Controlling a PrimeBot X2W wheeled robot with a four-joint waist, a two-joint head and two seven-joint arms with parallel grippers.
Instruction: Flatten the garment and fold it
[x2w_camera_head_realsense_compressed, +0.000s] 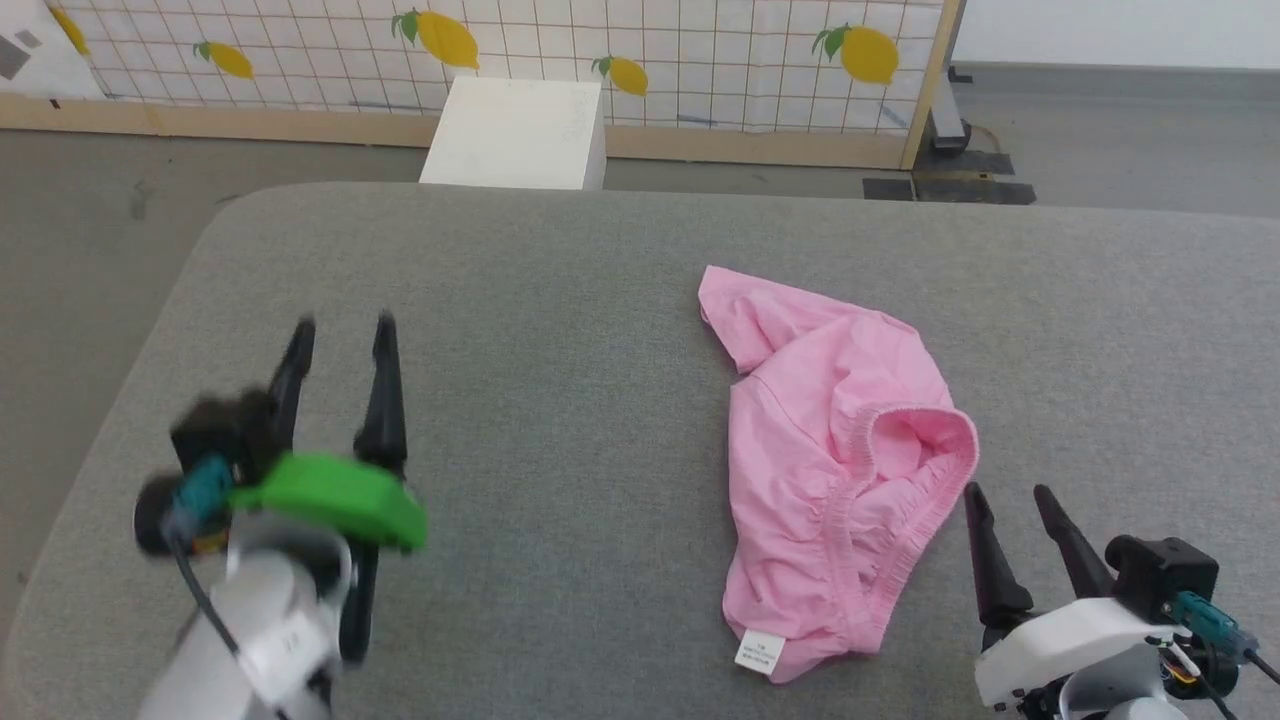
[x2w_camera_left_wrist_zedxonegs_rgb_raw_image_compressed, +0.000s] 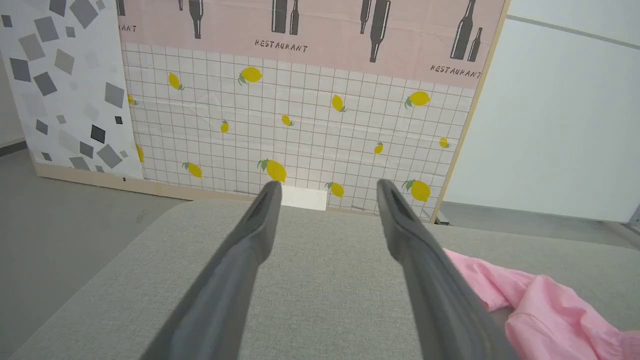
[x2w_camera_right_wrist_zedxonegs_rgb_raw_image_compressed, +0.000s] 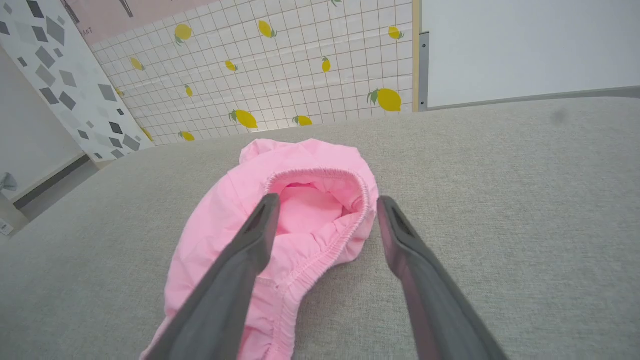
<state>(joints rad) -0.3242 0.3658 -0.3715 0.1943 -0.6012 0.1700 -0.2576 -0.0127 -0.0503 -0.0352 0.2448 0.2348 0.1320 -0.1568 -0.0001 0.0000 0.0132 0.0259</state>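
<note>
Count: 1 light pink thin-fabric shorts garment, 1 small white sewn-in label, 2 grippers w/ 2 long dark fingers each, 1 white box on the floor past the far edge.

The garment lies crumpled on the grey fabric-covered table, right of centre and closer to the near edge than the far one. Long axis runs approx far-to-near. One leg end points toward the far edge, angled left; the label end sits by the near edge. The gathered elastic waistband gapes open toward the near-right corner.

The left gripper is over the table's left half, well apart from the garment, blurred in the head view, fingers spread w/ nothing btwn them. The right gripper is at the near edge, tips just beside the waistband, fingers parted and gripping nothing.

The right wrist view looks btwn the right gripper fingers straight into the waist opening of the garment, the inside fabric visible. The left wrist view has the left gripper aimed at the far edge, a pink corner of the garment at lower right, plus a bottle-print "RESTAURANT" strip above the lemon-print grid panel.
</note>
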